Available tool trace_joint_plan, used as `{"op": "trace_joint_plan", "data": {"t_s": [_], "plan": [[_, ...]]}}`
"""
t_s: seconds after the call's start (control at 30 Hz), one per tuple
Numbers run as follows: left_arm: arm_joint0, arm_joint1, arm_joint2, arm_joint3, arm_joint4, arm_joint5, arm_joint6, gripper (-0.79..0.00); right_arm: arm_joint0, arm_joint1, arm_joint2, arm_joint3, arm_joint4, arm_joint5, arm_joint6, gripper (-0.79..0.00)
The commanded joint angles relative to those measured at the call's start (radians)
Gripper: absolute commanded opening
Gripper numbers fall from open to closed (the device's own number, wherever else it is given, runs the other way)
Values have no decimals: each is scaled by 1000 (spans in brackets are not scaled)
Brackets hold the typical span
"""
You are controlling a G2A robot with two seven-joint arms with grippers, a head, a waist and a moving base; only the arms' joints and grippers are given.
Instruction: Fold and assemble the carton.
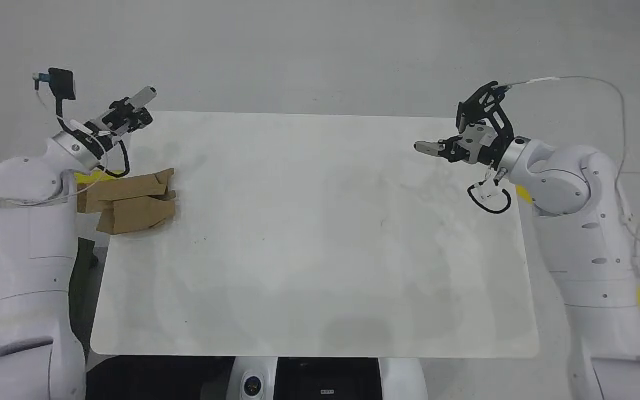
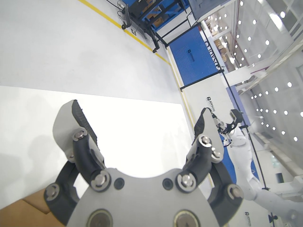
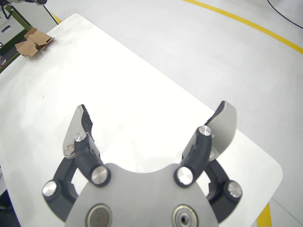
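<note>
The brown carton (image 1: 130, 202) lies crumpled and partly folded at the table's left edge, part of it overhanging. It shows far off in the right wrist view as the carton (image 3: 34, 42), and a corner of the carton (image 2: 26, 207) peeks beside my left wrist. My left gripper (image 1: 145, 96) hovers open near the table's far-left corner, above and behind the carton, holding nothing; in its own view the left gripper (image 2: 140, 112) spreads wide. My right gripper (image 1: 428, 147) is open over the table's far-right area, empty, seen wide apart as the right gripper (image 3: 153, 106).
The white table (image 1: 320, 240) is bare apart from the carton. Its rounded corners and edges drop to a pale floor with a yellow line (image 3: 213, 9). Blue racks (image 2: 151, 3) stand far behind.
</note>
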Motion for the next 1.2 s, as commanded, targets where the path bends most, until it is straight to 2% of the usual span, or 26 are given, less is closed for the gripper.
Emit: {"op": "trace_joint_plan", "data": {"t_s": [0.0, 0.17, 0.27, 0.43, 0.53, 0.8, 1.17], "plan": [[1, 5, -18, 27, -2, 10, 18, 0, 0, 0, 0, 0, 0, 0, 0, 0], [10, 23, -59, 74, 44, -7, 68, 0, 0, 0, 0, 0, 0, 0, 0, 0], [26, 36, -82, 100, 123, -50, 119, 0, 0, 0, 0, 0, 0, 0, 0, 0], [37, 52, -123, 178, 138, -71, 166, 0, 0, 0, 0, 0, 0, 0, 0, 0], [33, 61, -159, 230, 95, -46, 177, 0, 0, 0, 0, 0, 0, 0, 0, 0], [35, 97, -214, 318, 178, 17, 218, 0, 0, 0, 0, 0, 0, 0, 0, 0], [102, 119, -241, 359, 181, 89, 204, 0, 0, 0, 0, 0, 0, 0, 0, 0]]}}
